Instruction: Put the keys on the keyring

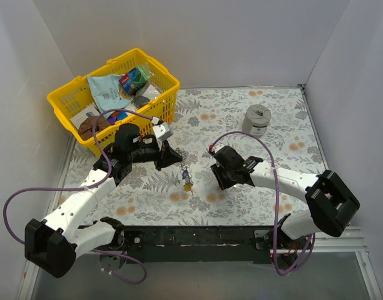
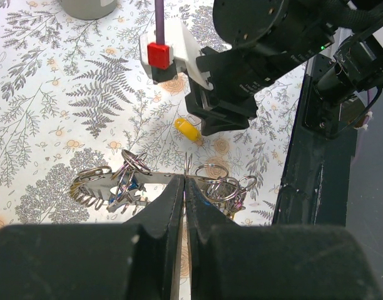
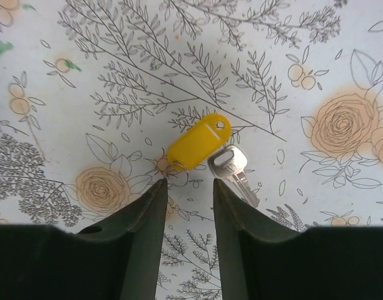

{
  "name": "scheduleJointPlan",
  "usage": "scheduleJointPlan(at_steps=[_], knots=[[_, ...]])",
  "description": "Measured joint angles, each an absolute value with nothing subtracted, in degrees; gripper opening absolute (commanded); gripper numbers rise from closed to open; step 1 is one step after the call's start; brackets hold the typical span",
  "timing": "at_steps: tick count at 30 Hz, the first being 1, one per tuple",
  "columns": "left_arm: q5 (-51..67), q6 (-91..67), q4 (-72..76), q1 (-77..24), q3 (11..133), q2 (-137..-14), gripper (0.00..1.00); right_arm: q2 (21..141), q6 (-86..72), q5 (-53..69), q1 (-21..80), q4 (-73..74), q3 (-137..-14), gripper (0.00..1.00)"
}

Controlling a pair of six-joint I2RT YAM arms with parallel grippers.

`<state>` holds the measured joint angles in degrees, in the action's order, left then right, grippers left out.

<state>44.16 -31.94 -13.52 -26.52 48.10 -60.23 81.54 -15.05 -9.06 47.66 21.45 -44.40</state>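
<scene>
My left gripper (image 2: 184, 181) is shut on the edge of the keyring (image 2: 94, 184), a flat silver piece with a jagged rim, and holds it above the floral cloth. Several small split rings and keys (image 2: 226, 187) hang from it. In the top view this gripper (image 1: 173, 160) is left of centre, with the bunch (image 1: 185, 177) dangling below it. My right gripper (image 3: 188, 184) is open and low over the cloth. Just ahead of its tips lie a yellow plastic tag (image 3: 198, 142) with a small ring, and a plain silver key (image 3: 232, 170). Neither sits between the fingers.
A yellow basket (image 1: 63, 103) full of packets stands at the back left. A grey cylindrical roll (image 1: 256, 120) stands at the back right. White walls close in the table. The right arm (image 2: 254, 37) hangs close in front of the left gripper.
</scene>
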Motion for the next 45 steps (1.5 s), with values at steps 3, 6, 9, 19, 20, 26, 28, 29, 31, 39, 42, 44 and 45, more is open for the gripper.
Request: scheduleJointPlan(at_steps=[3, 6, 9, 19, 20, 26, 28, 29, 31, 39, 42, 44, 45], knots=[[44.2, -31.9, -13.5, -26.5, 48.1, -60.2, 0.00, 81.0, -15.1, -9.0, 47.7, 22.6, -47.1, 0.43], [44.1, -31.9, -13.5, -26.5, 48.1, -60.2, 0.00, 81.0, -15.4, -8.6, 47.6, 22.5, -48.6, 0.42], [44.1, -31.9, -13.5, -26.5, 48.1, -60.2, 0.00, 81.2, -16.6, -7.0, 47.6, 22.6, -48.5, 0.41], [44.1, -32.0, -13.5, -26.5, 47.9, -60.2, 0.00, 81.5, -20.5, -2.0, 44.3, 22.0, -44.4, 0.39], [44.1, -32.0, -13.5, -26.5, 47.9, -60.2, 0.00, 81.6, -20.7, -1.7, 44.0, 21.9, -44.1, 0.39], [44.1, -32.0, -13.5, -26.5, 47.8, -60.2, 0.00, 82.4, -21.6, 1.1, 42.8, 19.2, -41.8, 0.36], [44.1, -32.0, -13.5, -26.5, 47.8, -60.2, 0.00, 82.5, -22.2, 2.0, 42.5, 17.9, -41.4, 0.34], [44.1, -32.0, -13.5, -26.5, 47.8, -60.2, 0.00, 82.6, -22.4, 2.3, 42.3, 17.4, -41.2, 0.34], [44.1, -32.0, -13.5, -26.5, 47.8, -60.2, 0.00, 82.6, -22.9, 3.3, 41.9, 15.6, -40.6, 0.32], [44.1, -32.0, -13.5, -26.5, 47.8, -60.2, 0.00, 82.6, -25.4, 6.5, 38.9, 10.4, -38.3, 0.12], [44.1, -32.0, -13.5, -26.5, 47.8, -60.2, 0.00, 82.4, -25.8, 6.6, 38.1, 9.4, -37.6, 0.04], [44.2, -32.0, -13.5, -26.5, 47.8, -60.2, 0.00, 82.3, -26.0, 6.6, 37.8, 9.1, -37.5, 0.01], [44.2, -32.0, -13.5, -26.5, 47.8, -60.2, 0.00, 82.3, -26.1, 6.6, 37.7, 9.1, -37.5, 0.01]])
